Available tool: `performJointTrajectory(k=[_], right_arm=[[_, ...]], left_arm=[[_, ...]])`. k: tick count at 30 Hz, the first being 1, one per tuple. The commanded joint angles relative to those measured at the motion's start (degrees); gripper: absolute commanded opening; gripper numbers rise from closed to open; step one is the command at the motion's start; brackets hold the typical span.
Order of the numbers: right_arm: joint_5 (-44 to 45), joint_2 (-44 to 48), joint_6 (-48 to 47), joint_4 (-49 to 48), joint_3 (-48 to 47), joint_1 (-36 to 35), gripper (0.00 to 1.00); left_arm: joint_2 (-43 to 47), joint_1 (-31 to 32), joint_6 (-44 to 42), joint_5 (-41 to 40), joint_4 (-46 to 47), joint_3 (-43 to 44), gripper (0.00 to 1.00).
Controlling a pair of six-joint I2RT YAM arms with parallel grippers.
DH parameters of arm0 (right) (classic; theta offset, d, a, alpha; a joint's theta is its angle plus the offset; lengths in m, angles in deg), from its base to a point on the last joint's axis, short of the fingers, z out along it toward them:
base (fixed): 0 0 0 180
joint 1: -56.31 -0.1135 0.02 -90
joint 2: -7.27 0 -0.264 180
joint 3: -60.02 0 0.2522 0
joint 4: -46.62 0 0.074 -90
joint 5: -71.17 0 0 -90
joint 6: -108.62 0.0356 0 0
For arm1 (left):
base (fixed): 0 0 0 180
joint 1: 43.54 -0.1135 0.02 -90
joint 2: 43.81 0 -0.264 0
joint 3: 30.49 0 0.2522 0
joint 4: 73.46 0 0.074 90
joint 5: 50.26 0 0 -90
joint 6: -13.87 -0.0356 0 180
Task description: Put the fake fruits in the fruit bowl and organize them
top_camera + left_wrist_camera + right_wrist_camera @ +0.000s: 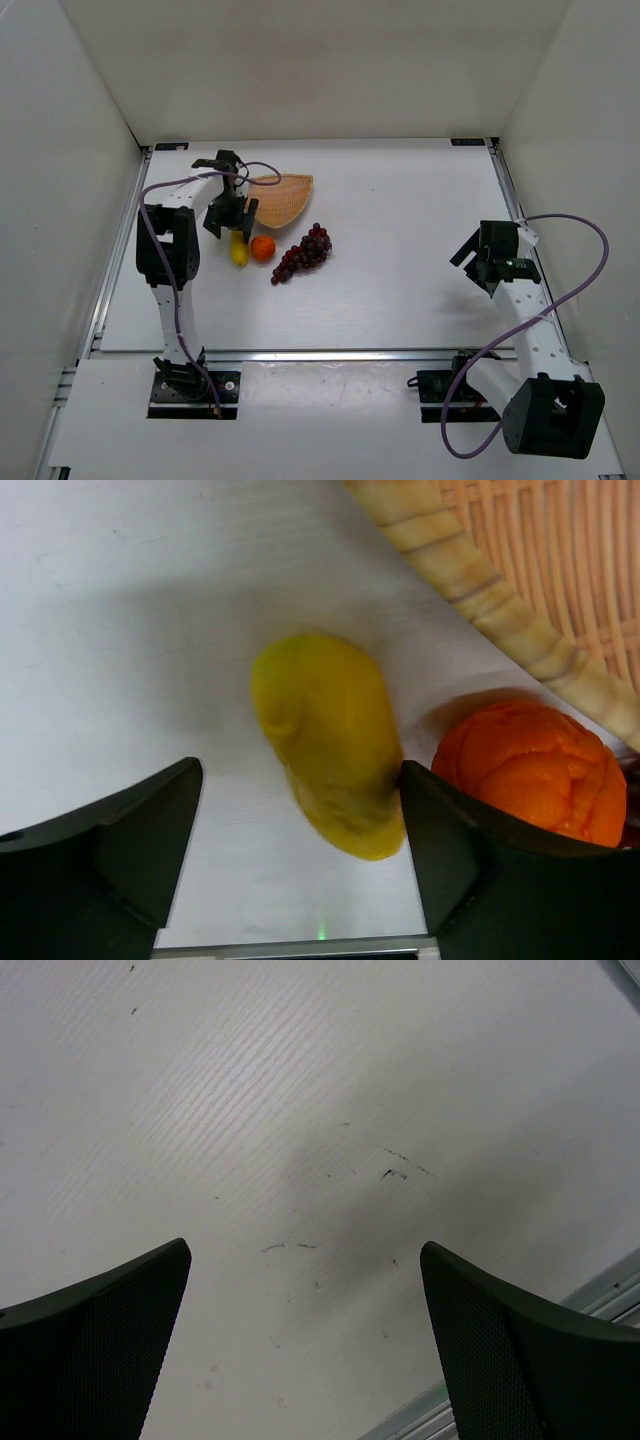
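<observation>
Left gripper (300, 780): jaws wide open, straddling the yellow fruit (325, 740) on the table (120, 630). One finger (450, 850) touches the fruit's side; the other stands apart. The orange (530, 775) lies just beside the touching finger, near the fruit bowl (500, 610) rim. The grapes (303, 254) lie outside the bowl. Right gripper (305, 1260): wide open, holding nothing, near the edge rail (610, 1285).

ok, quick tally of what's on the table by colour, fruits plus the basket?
Yellow fruit: 1
Orange: 1
Purple-red grape bunch: 1
Tan wicker basket: 1
Total: 4 (3 fruits, all on the table outside the basket)
</observation>
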Motion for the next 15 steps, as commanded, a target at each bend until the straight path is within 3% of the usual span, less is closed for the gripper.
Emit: performJointTrajectory(k=[1,4,7,8,13,15], right_arm=[[1.3,0.1,-1.3,0.3,-3.3,0.2,1.00],[1.8,-0.5,-1.3,0.3,-4.4,0.2,1.00],[2.3,-1.1,-1.3,0.3,-4.4,0.2,1.00],[2.3,-1.1,-1.3,0.3,-4.4,0.2,1.00],[2.9,-1.6,-1.3,0.3,-4.4,0.2,1.00],[2.9,-2.2,-1.3,-0.3,-4.4,0.2,1.00]], left_arm=[[-0.2,0.1,0.7,-0.1,0.6,0.1,0.85],[-2.3,0.1,-0.9,3.1,-0.8,-0.6,0.82],[-2.9,0.1,-0.9,3.6,-1.5,-1.9,0.60],[-2.2,0.1,-0.9,3.6,-1.5,-2.5,0.46],[1.5,-2.0,-1.5,0.8,-3.0,-1.3,0.12],[3.3,-2.0,-2.0,-2.5,-5.3,1.8,0.10]])
